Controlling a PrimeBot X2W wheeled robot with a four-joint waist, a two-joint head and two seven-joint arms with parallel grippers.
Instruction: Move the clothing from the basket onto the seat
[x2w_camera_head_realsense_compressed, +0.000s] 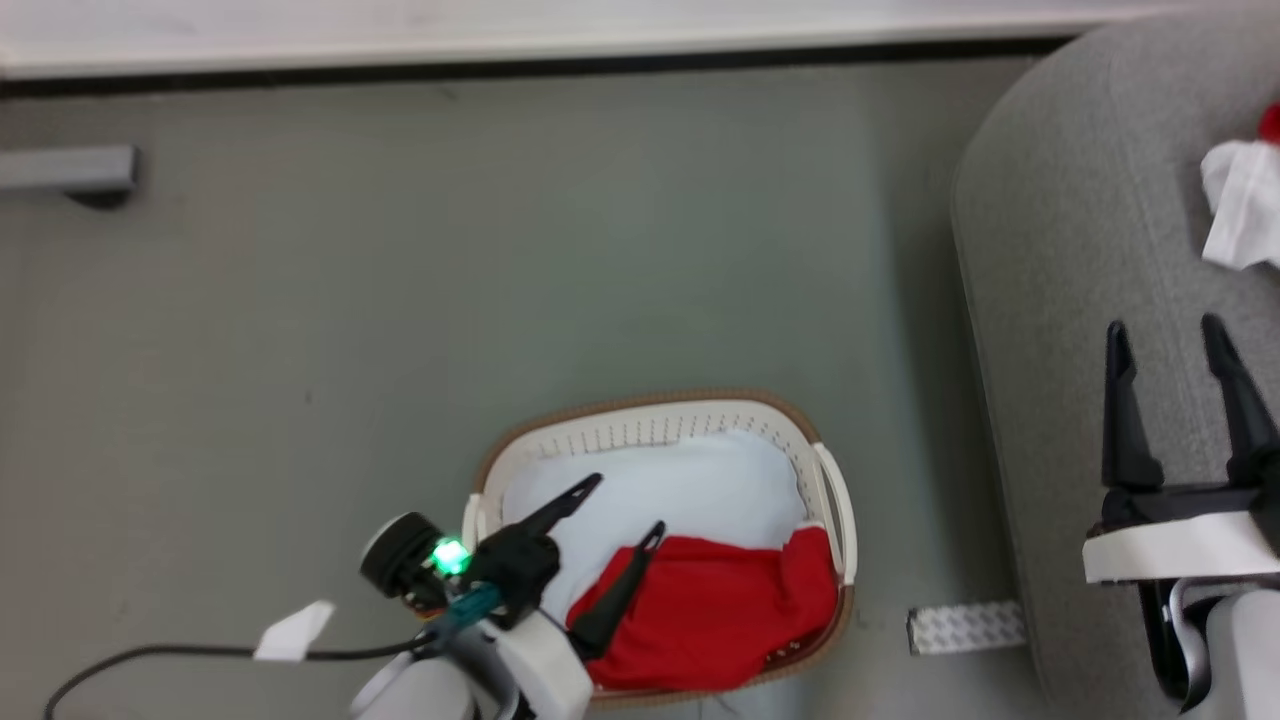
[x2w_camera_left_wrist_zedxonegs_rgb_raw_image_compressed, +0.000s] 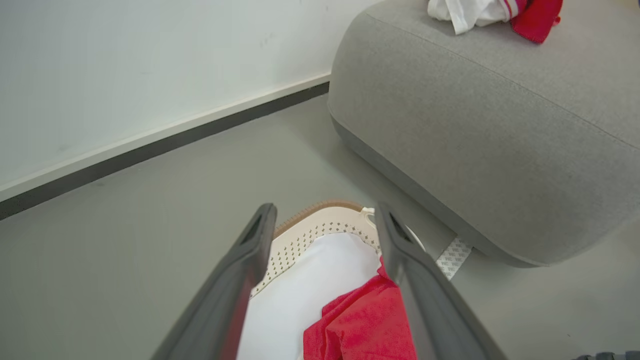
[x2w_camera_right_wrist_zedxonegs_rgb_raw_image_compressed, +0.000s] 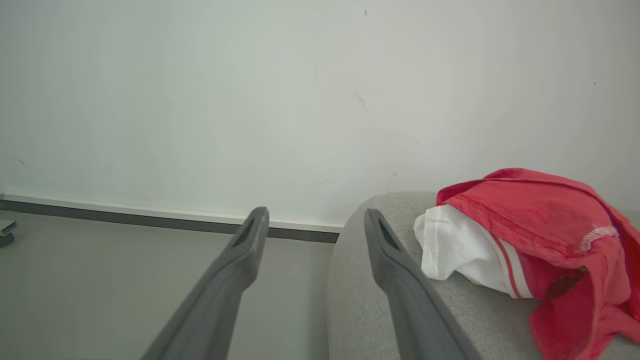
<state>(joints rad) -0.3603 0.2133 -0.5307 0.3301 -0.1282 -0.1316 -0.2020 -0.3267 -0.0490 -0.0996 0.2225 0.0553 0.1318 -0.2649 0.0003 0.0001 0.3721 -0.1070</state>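
Closest in, the left gripper (x2w_camera_head_realsense_compressed: 628, 502) hangs over the near end of the basket (x2w_camera_head_realsense_compressed: 640, 405) with its jaws spread wide and nothing between them. The red garment (x2w_camera_head_realsense_compressed: 720, 620) lies crumpled in the basket's near-right part, just under and to the right of the gripper's right-hand finger. In the head view that finger crosses the fabric's left edge, and whether it touches the cloth cannot be told. The wrist and forearm hide the basket's near-left rim, and its near rim shows just above the frame bottom. Past the red cloth, a flat white pad (x2w_camera_head_realsense_compressed: 680, 495) covers the rest of the basket floor up to the perforated far wall. To the right, over the rounded arm of the grey seat (x2w_camera_head_realsense_compressed: 1080, 250), the right gripper (x2w_camera_head_realsense_compressed: 1164, 326) also stands wide open and empty. Farther along the seat rests a red-and-white garment (x2w_camera_right_wrist_zedxonegs_rgb_raw_image_compressed: 540, 235), well right of those jaws and apart from them. The head view's right edge cuts it off, and its shape cannot be made out in the bunched folds.
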